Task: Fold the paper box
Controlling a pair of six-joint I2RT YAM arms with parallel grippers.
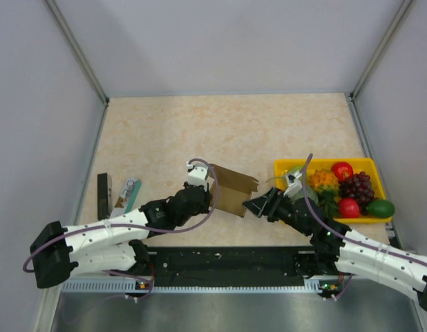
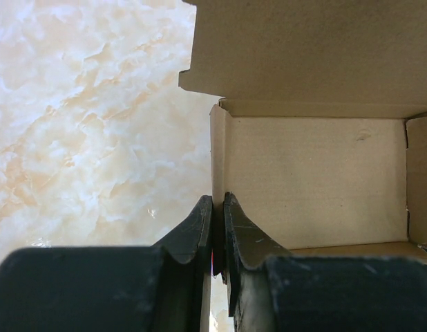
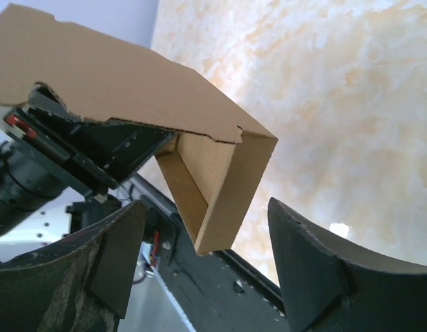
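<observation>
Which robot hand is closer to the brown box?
Left. The left gripper pinches a wall of the paper box; the right gripper is open beside its end, not touching.

Top view, as I read it from my station: marbled beige table, pale walls on three sides. Right: yellow tray holding red fruit, dark grapes, second red fruit, green fruit, orange piece. Left: dark slab, teal-and-white packet just beside it. My wrist views show same marbled surface.
</observation>
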